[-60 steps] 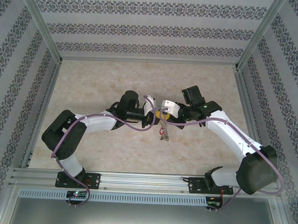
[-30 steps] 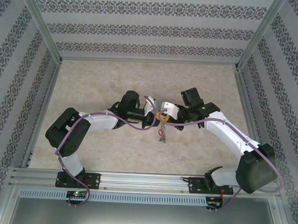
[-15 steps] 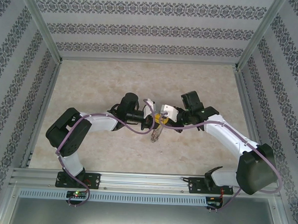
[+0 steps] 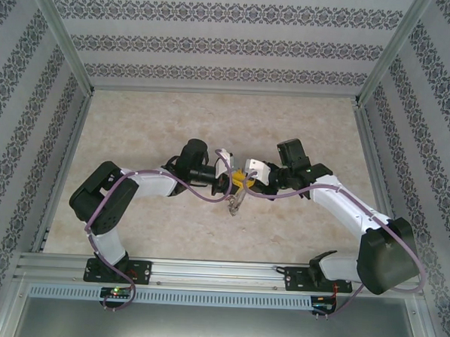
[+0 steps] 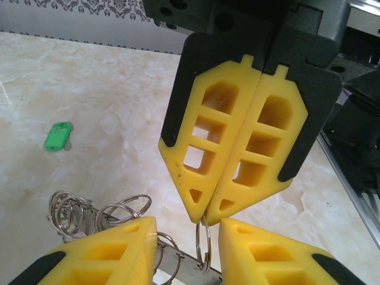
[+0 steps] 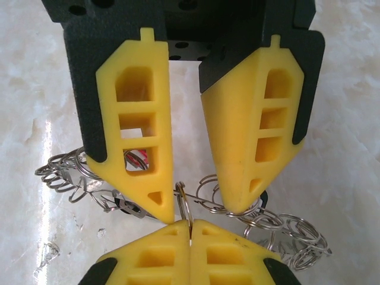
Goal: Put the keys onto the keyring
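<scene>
Seen from above, a pale marbled table [image 4: 137, 118] sits inside patterned walls. Your left arm [image 4: 145, 181] and right arm [image 4: 344, 205] reach in from the near edge and meet tip to tip at its middle.

From the right wrist camera, the left gripper [image 6: 200, 211] faces you with its yellow jaws partly apart. One jaw stands on either side of a single upright ring, and they clamp nothing. The right gripper [image 6: 190, 231] is closed tight, its two tips pinching that same ring (a thin wire loop).

The ring belongs to the keyring [image 6: 288, 234], a silvery tangle of small metal loops spread beneath both grippers. It hangs in the air, clear of the table.

A sliver of a red key [image 6: 138, 158] shows through a slot in one left jaw, among the loops. Farther off, a small green tag [image 5: 57, 135] lies alone on the table
</scene>
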